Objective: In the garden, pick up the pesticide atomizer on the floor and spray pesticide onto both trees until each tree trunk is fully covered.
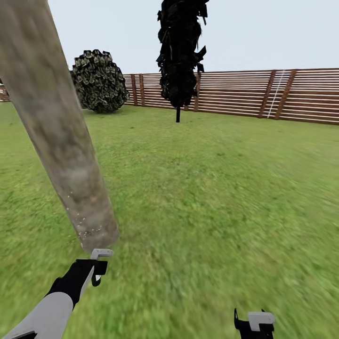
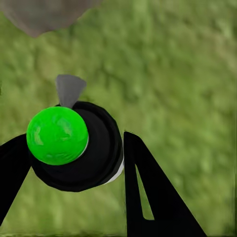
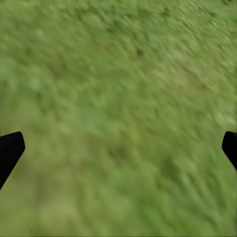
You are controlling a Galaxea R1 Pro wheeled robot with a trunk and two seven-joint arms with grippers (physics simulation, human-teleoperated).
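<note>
At the trunk [image 1: 61, 141] base, left tool [image 2: 74, 163] clamps the atomizer [image 2: 74, 145]; right tool [image 3: 118, 148] gapes empty. Nozzle should sweep upward for full coverage.

The tree trunk [image 1: 56, 127] gets cut off at the top edge, so no crown visible. Lawn [image 1: 226, 197] is pretty smeary up close. The right end effector [image 1: 254, 324] is half cropped at the bottom edge.
</note>
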